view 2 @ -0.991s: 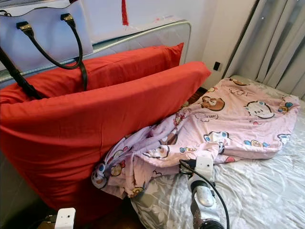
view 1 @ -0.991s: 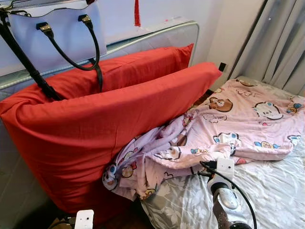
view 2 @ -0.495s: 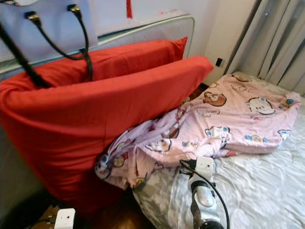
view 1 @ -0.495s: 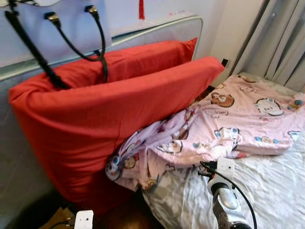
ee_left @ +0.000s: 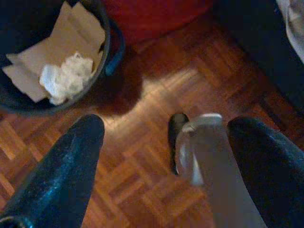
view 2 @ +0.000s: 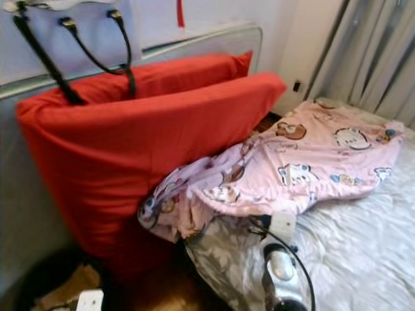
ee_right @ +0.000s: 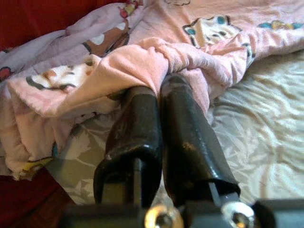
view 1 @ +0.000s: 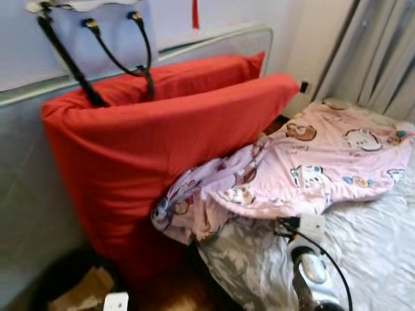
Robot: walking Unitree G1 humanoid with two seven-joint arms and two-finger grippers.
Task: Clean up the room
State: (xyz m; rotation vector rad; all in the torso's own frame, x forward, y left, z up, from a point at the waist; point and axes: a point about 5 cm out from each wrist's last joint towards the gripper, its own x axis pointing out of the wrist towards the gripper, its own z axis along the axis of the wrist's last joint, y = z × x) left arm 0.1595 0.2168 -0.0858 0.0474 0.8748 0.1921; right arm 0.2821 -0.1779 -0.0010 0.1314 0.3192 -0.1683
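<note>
A pink cartoon-print blanket [view 1: 324, 162] lies rumpled across the bed, its near end bunched against a large folded red mattress [view 1: 162, 129]. My right arm [view 1: 310, 272] reaches over the grey sheet to the blanket's near edge. In the right wrist view my right gripper [ee_right: 159, 85] is shut, with a fold of the pink blanket [ee_right: 142, 57] pinched at its fingertips. My left gripper [ee_left: 168, 124] hangs open over the parquet floor, nothing between its fingers.
A pale handbag [view 1: 97, 32] with black straps hangs over a mattress stood on its side behind the folded red one. A black bin [ee_left: 107, 42] with cardboard and crumpled white paper stands on the floor beside the bed. Grey curtains [view 1: 382, 52] hang at the far right.
The camera has moved, so the red mattress and bag sit further right and the bin on the floor has come further into sight. My right gripper stays at the blanket's near edge.
</note>
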